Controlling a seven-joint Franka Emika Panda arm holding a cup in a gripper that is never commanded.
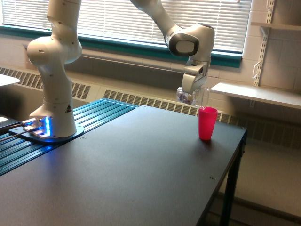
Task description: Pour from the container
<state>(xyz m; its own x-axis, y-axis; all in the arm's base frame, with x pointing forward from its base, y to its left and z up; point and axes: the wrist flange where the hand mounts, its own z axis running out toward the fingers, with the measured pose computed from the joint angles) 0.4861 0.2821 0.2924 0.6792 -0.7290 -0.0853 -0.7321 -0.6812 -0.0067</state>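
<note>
Gripper (193, 92): hangs from the white arm's wrist, pointing sideways, clamped on the clear cup; the fingers themselves are hard to make out against the cup.
Clear cup (194, 98): held in the air, tipped well off upright, its mouth towards the exterior view's right and downward; its lower lip sits just above the pink cup's rim, at about 11 o'clock from that rim.
Dark bits (183, 96): small purplish pieces seen through the clear wall, gathered at the cup's closed end, at 9 o'clock from the gripper; whether any are falling cannot be told.
Pink cup (207, 123): opaque bright pink tumbler, upright on the table, at about 5 o'clock from the gripper, near the table's far right edge.
Table (141, 169): dark flat top with only the pink cup standing on it.
Arm (188, 42): white, jointed, coming in from 11 o'clock above the gripper.
Arm base (52, 84): white column at 9 o'clock, well apart from the cups, standing on a ribbed teal platform with a blue light glowing at its foot.
Shelf (256, 95): pale wall shelf at 3 o'clock, behind the cups.
Window blinds (117, 19): closed slats along the back wall at 12 o'clock.
</note>
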